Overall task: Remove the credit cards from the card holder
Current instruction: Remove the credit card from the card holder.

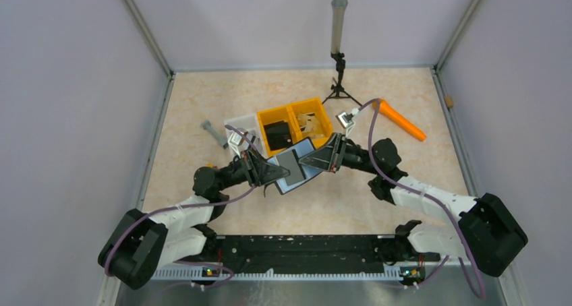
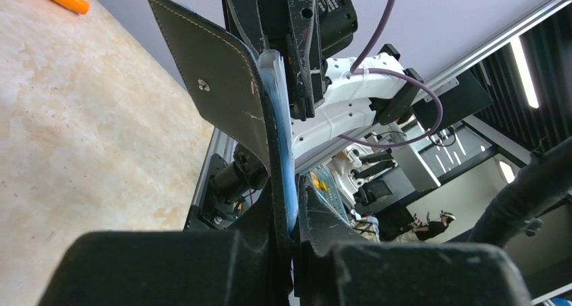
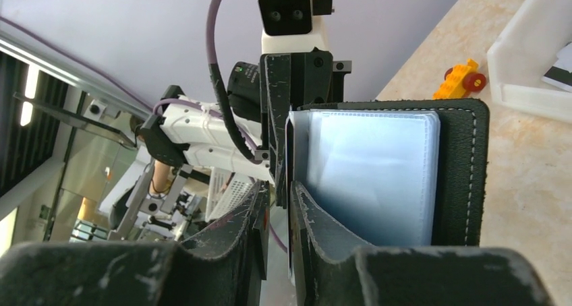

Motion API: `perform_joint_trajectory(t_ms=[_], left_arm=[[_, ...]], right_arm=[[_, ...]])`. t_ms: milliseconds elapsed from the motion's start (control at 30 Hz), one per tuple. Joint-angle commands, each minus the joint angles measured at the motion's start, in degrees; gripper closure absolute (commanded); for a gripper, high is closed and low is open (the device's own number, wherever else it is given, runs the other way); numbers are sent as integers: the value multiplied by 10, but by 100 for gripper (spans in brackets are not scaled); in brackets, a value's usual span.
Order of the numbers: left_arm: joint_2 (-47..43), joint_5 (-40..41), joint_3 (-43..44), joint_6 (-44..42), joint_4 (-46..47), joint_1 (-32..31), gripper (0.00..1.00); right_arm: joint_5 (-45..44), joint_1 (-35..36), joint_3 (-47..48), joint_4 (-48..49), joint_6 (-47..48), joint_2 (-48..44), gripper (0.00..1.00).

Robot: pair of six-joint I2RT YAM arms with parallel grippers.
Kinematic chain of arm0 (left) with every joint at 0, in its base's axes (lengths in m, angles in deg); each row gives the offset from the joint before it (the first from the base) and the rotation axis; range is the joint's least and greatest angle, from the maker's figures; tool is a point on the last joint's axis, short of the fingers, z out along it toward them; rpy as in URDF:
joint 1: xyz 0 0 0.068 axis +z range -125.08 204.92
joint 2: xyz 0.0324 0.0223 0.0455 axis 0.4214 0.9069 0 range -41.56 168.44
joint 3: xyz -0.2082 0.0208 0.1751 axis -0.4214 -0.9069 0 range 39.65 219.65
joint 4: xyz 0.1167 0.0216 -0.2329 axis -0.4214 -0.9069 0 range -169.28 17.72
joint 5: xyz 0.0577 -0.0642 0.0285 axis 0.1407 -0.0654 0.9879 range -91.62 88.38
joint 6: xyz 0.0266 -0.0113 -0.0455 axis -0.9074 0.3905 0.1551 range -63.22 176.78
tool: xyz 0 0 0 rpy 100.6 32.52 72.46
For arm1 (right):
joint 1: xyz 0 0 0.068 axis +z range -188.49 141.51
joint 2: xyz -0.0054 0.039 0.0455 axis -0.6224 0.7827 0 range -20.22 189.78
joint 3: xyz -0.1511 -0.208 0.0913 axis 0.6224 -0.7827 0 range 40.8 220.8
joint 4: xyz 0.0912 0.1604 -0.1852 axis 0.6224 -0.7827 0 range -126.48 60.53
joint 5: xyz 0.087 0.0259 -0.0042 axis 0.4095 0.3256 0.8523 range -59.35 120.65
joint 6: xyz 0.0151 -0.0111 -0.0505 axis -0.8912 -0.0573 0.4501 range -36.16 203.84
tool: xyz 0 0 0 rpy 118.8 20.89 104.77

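Note:
The card holder (image 1: 301, 170) hangs open above the table between my two grippers, its pale grey-blue lining facing up. My left gripper (image 1: 274, 173) is shut on its left edge. In the left wrist view the jaws (image 2: 291, 218) pinch the black leather and blue lining (image 2: 289, 185), and a black flap with a snap (image 2: 216, 83) stands above. My right gripper (image 1: 313, 159) is at its right edge. In the right wrist view its jaws (image 3: 276, 198) stand a narrow gap apart around a thin dark edge, beside the pale pockets (image 3: 371, 178). No credit card shows clear of the holder.
An orange two-part bin (image 1: 317, 110) holding a black blocky item (image 1: 275, 132) stands behind the holder, with a white tray (image 1: 241, 124) to its left. A grey piece (image 1: 214, 132), an orange stick (image 1: 399, 120), a tripod pole (image 1: 337, 50) and a yellow toy (image 3: 461, 79) are nearby.

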Motion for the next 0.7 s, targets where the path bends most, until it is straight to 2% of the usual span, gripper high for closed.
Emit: perform_joint_trajectory(t_ms=[0, 100, 233, 333, 500, 667], left_arm=[[9, -11, 27, 6, 45, -4, 100], [12, -12, 31, 6, 44, -5, 100], [19, -15, 35, 7, 45, -4, 100], [19, -16, 34, 7, 47, -4, 100], [11, -15, 27, 4, 49, -4, 100], [-5, -15, 20, 0, 31, -4, 92]], right_arm=[[15, 13, 41, -34, 36, 6, 81], [19, 17, 46, -37, 39, 13, 87], [32, 21, 56, -51, 45, 24, 86], [37, 22, 59, -58, 50, 27, 100], [14, 15, 49, -76, 57, 7, 100], [11, -27, 30, -90, 49, -19, 100]])
